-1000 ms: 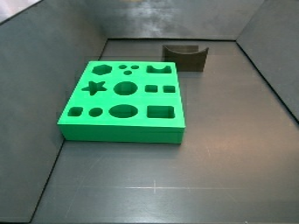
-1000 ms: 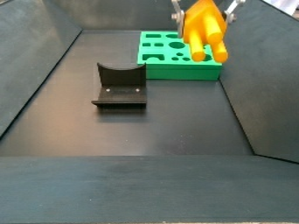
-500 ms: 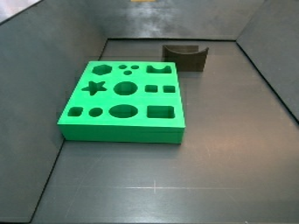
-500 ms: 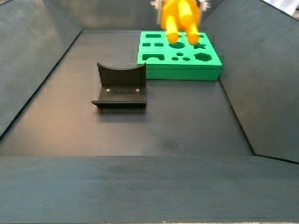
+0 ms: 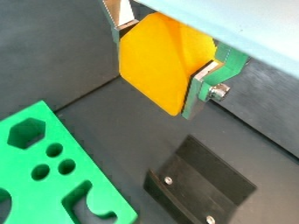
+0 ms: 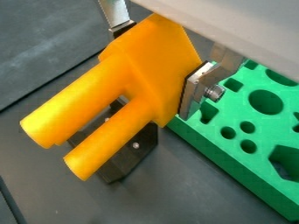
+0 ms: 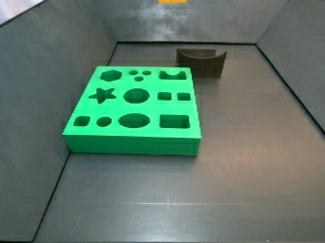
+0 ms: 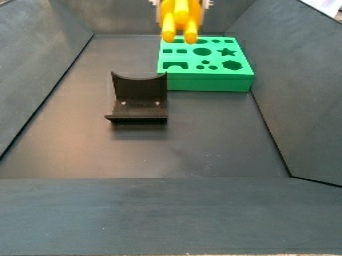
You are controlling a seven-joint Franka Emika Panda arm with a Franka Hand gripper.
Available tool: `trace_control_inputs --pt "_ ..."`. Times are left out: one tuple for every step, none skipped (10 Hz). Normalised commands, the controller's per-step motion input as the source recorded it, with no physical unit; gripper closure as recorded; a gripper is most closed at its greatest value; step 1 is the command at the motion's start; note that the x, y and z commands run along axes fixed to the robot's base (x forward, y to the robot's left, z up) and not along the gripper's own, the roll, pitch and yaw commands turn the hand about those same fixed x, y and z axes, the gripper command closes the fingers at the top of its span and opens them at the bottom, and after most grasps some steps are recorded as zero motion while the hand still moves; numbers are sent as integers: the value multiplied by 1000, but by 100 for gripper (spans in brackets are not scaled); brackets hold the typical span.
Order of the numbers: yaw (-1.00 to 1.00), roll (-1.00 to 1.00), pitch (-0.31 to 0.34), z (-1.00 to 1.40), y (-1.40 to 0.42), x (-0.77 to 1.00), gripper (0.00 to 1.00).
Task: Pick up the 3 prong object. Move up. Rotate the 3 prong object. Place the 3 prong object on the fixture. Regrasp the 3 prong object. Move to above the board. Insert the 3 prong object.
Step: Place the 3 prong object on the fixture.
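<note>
My gripper (image 5: pixel 158 57) is shut on the 3 prong object (image 5: pixel 163 63), an orange-yellow piece whose blocky body sits between the silver fingers (image 6: pixel 195 87) in both wrist views. Its rounded prongs (image 6: pixel 82 131) stick out past the body. In a side view the 3 prong object (image 8: pixel 178 18) hangs high near the back wall, prongs toward the camera, above the far end of the floor. Only its lowest edge (image 7: pixel 173 3) shows at the top of a side view. The dark fixture (image 8: pixel 136 98) with its curved notch stands on the floor, apart from the green board (image 7: pixel 135 107).
Grey walls enclose the dark floor on all sides. The board (image 8: pixel 206 62) lies near the back wall in a side view, with the fixture (image 7: pixel 200 61) beyond it in a side view. In the wrist views the fixture (image 5: pixel 201 188) and board (image 6: pixel 247 127) lie below the gripper.
The gripper has carried the 3 prong object sideways across the back of the bin and higher, from over the board's right edge toward its left. Board and fixture have not moved.
</note>
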Motion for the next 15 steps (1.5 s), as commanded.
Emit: trace_control_inputs --pt "33 -42 96 -1 -39 702 100" --pt "34 -45 113 1 -26 571 100" --pt "35 -48 128 0 -17 453 100" --pt "35 -50 136 2 -13 368 100" --pt "5 -1000 -6 -138 146 887 100" --pt "-1 -1000 -5 -134 152 808 100" --pt "-17 -1000 -2 -85 128 710 100" --pt "-19 -1000 9 -55 76 626 100" --pt "-23 -1000 28 -28 59 538 100" --pt "-29 -1000 46 -16 56 463 100" --pt "-38 -1000 63 -19 50 376 100" --pt "-47 -1000 71 -21 49 315 100" --pt "-57 -1000 82 -19 47 249 100" --pt "-70 -1000 93 -18 47 183 100" --pt "-92 -1000 109 -20 47 99 100"
